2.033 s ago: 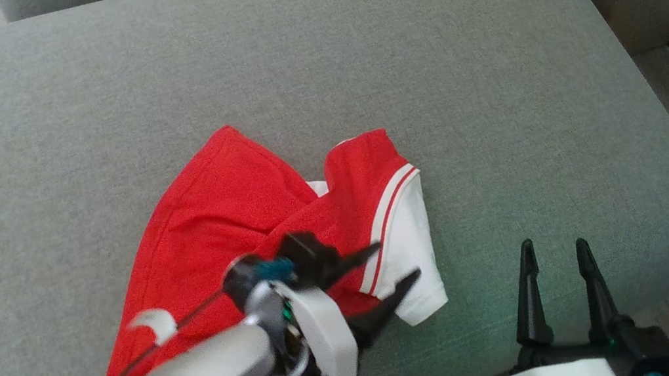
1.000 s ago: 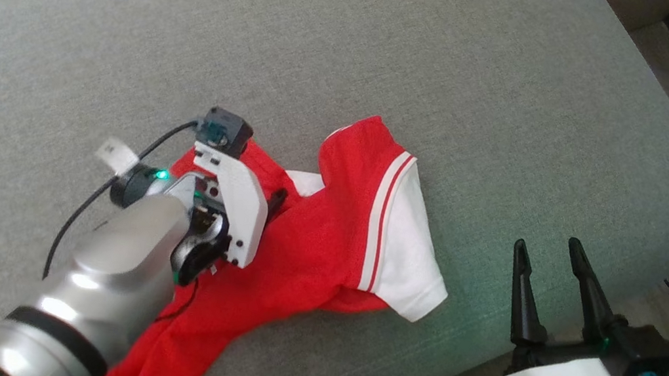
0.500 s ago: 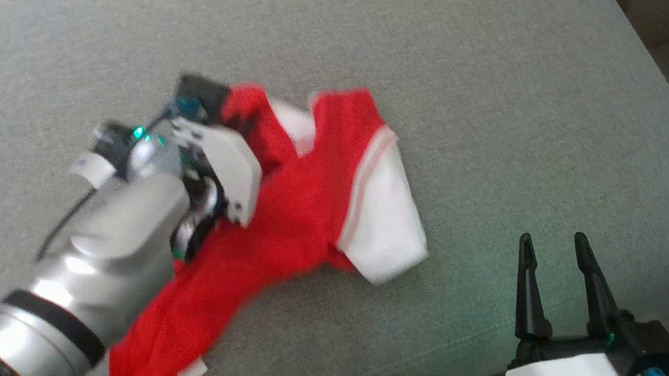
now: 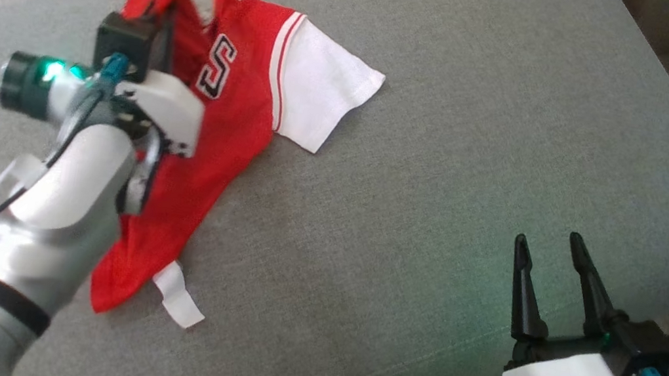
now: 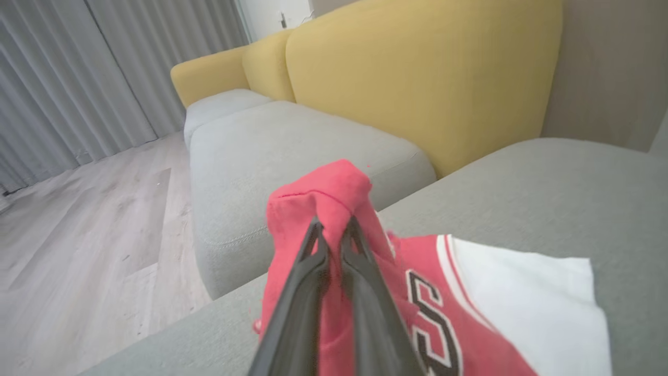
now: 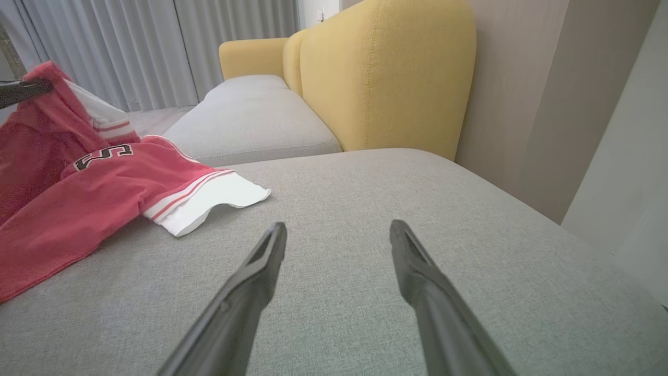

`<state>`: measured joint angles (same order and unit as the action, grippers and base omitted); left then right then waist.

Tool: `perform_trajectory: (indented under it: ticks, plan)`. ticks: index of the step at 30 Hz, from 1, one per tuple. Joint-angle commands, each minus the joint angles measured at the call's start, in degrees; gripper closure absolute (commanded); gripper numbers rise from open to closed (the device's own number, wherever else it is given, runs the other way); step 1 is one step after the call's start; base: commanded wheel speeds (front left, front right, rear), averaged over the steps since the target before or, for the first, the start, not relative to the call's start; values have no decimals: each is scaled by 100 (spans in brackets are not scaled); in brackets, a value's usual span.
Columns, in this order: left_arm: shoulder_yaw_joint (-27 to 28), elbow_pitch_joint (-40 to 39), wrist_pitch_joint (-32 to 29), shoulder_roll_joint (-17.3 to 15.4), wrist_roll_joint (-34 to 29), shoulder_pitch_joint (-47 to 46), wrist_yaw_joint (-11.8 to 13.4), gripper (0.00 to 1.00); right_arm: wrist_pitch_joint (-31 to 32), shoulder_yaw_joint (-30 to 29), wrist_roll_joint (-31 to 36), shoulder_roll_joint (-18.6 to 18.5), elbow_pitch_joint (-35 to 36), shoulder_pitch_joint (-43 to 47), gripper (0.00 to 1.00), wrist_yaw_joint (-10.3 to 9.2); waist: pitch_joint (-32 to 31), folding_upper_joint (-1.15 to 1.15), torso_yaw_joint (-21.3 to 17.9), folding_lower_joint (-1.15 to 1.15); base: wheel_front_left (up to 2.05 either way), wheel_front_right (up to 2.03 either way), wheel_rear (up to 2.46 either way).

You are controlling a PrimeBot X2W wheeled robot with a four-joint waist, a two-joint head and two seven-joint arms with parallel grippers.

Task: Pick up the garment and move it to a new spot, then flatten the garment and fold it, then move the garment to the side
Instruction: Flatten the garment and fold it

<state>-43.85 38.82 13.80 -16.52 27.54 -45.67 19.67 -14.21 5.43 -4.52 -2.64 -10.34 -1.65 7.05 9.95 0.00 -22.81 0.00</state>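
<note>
Fabric at the far hem corner of the red sports jersey [image 4: 220,111] with white sleeves is pinched in the left gripper [image 5: 332,225], whose jaws are pressed together on a raised red fold. That corner stands up off the wide grey fabric sofa cushion [image 4: 461,140], while the rest slopes down and lies on it. In the head view the garment sits on the far left part of the cushion, near its edge. The white short sleeve [image 4: 326,90] is spread flat and points right, the black-and-white chest lettering [image 4: 218,68] faces up, and the hem stretches back toward the robot with a small white label [image 4: 178,301] poking out beside it. Gripping at the hem corner looks deliberate: with one high point lifted the body would hang and draw out straight, which should leave the jersey lengthwise and partly smoothed once set down. The right gripper [image 6: 338,227] hangs well apart from the cloth at the near right edge of the cushion, its jaws apart and empty. It is probably parked there so it cannot snag the garment and is ready to take a corner for flattening. I judge that the first step, carrying the jersey to a new spot, is under way or nearly done, and that flattening and folding are not yet begun. The other sleeve and much of that side are hidden behind the pale silver forearm [image 4: 62,194], so how wrinkled that part lies cannot be told.
</note>
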Motion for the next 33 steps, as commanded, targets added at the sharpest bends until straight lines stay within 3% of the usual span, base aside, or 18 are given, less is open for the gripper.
perform_trajectory:
  ticks: [1,11,17,18,20,26,33]
  plan:
    - [236,12,73,-280,-58,-194,44,100,-79,168,18,-23,170,-133,0,44,51,0,-38,0,0,0,0]
    - [1078,485,117,-628,-189,-234,460,100,-79,200,4,-23,164,-192,0,44,218,0,-168,0,0,0,0]
    - [1459,590,118,-758,-217,-105,439,100,-79,168,-19,-23,158,-194,0,44,200,0,-148,0,0,0,0]
    - [1521,629,118,-740,-189,-74,399,77,-79,152,-15,-23,159,-184,0,44,183,0,-123,0,0,0,0]
    - [1605,750,118,-680,-122,-22,284,0,-79,143,6,-23,153,-171,0,44,133,0,-72,0,0,0,0]
    - [1961,684,119,-485,20,218,107,0,-79,73,110,-29,188,-150,0,44,-110,0,124,0,0,0,0]
    - [2571,-667,119,-167,-69,1254,49,0,-79,-124,190,-95,268,5,0,44,-481,0,399,0,0,0,0]
